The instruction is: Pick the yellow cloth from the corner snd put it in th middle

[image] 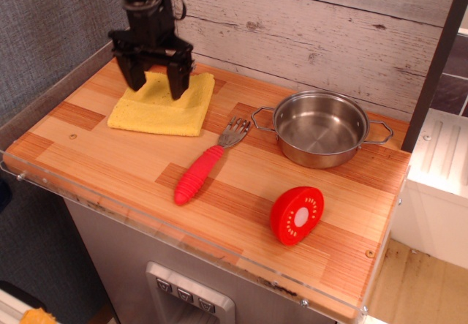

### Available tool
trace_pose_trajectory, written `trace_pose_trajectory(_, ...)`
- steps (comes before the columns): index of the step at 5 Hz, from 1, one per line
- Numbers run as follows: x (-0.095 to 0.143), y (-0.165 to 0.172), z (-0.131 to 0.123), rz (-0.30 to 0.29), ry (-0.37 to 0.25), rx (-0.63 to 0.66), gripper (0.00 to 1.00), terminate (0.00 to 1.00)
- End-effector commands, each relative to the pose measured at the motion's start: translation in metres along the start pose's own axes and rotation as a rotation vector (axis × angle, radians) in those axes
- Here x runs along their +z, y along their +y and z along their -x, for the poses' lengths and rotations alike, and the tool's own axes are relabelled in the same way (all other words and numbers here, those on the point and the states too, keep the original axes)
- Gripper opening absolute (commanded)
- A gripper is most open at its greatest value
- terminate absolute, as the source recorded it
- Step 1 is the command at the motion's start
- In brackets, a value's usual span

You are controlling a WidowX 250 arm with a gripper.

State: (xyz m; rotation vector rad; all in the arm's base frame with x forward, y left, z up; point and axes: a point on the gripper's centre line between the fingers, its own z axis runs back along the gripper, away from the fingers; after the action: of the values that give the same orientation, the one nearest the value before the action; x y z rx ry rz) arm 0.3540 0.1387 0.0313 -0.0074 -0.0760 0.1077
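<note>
The table (95,159) is seen with the yellow cloth (157,108) lying flat in its far left corner (117,72), well left of the steel pot (320,128). The black tool (156,90) is held released, jaws spread, fingertips at the cloth's far edge. Nearer lie a red-handled fork (203,167) and a red disc (297,214).

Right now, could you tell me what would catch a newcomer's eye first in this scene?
Probably the black gripper, jaws open, poised over the yellow cloth at the table's back left corner. Next, the shiny steel pot toward the back right, and the red-handled fork lying in the middle.
</note>
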Motion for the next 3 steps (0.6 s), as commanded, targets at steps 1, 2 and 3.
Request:
trace_pose_trajectory(1, -0.013, 0.007, -0.001, 0.038, -0.054, 0.034, 1.00, 0.00)
trace_pose_trajectory(2, -0.025, -0.003, 0.008, 0.011, -0.027, -0.007, 1.00, 0.00)
trace_pose_trajectory(3, -0.038, -0.015, 0.020, -0.040, 0.023, -0.080, 1.00, 0.00)
